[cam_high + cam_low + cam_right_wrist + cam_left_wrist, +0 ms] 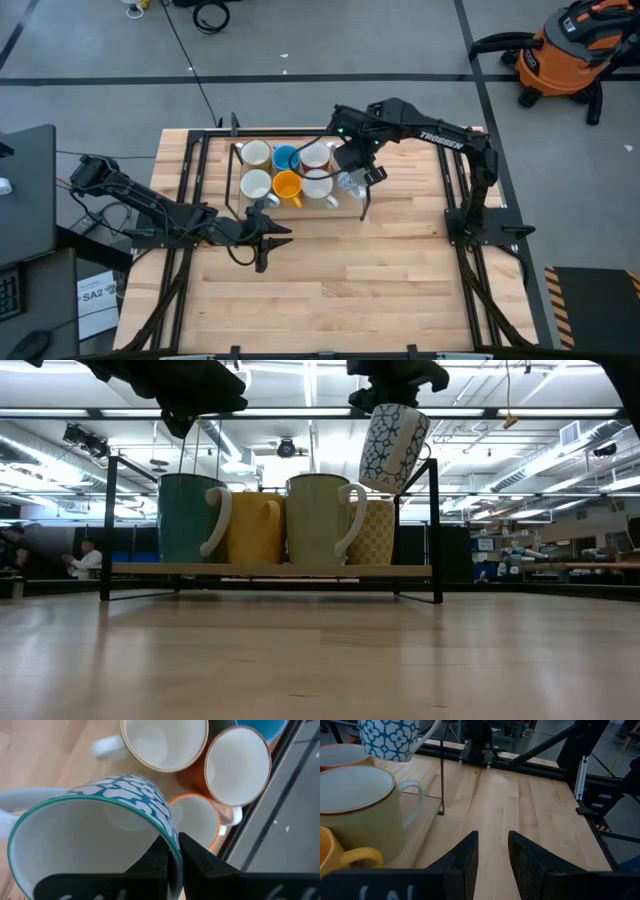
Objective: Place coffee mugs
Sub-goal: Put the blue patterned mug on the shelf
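High view: "TROSSEN" on right arm (440, 138); right claw (172, 851) pinching patterned mug (100, 835)

The right gripper (357, 181) hung raised, its fingers pinched together. The left gripper (492, 851) waited well above the table, fingers slightly parted.

High cam: straight down, far, covers the whole tabletop (330, 270). Low cam: tabletop level, faces the rack (270, 570) head-on, room behind. Left wrist cam: close, looks along the tabletop, rack at 9 o'clock. Right wrist cam: very close above the patterned mug (100, 830). All four share the rack.
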Motion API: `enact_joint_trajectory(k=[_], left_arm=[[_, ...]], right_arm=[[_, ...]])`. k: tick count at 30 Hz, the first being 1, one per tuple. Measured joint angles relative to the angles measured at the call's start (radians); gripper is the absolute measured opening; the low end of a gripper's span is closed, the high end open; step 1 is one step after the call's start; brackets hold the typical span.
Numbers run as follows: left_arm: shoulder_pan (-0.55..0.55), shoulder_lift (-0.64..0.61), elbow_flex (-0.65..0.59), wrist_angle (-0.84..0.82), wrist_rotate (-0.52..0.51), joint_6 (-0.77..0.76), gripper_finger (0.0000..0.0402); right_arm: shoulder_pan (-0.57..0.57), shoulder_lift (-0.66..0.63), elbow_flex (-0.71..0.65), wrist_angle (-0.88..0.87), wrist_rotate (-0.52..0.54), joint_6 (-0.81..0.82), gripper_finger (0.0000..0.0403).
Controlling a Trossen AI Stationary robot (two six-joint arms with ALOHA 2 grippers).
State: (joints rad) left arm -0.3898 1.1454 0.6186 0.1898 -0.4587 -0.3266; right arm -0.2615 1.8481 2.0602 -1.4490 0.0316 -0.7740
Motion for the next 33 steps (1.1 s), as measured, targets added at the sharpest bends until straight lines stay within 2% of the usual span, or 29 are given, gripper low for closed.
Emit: enact_joint_trajectory(k=[4, 14, 33], left_arm=[[0.0, 0.0, 0.0, 0.0, 0.0, 0.0, 0.0112], [0.0, 0.0, 0.0, 0.0, 0.0, 0.0, 0.0112], [0.0, 0.0, 0.0, 0.0, 0.0, 0.0, 0.0112]], right_arm=[[-0.005, 0.0, 0.0, 0.019, -0.04, -0.015, 0.003], [-0.004, 0.032, -0.001, 0.013, -0.043, -0.067, 0.003], [-0.002, 0.222, -0.001, -0.001, -0.023, -0.067, 0.003]])
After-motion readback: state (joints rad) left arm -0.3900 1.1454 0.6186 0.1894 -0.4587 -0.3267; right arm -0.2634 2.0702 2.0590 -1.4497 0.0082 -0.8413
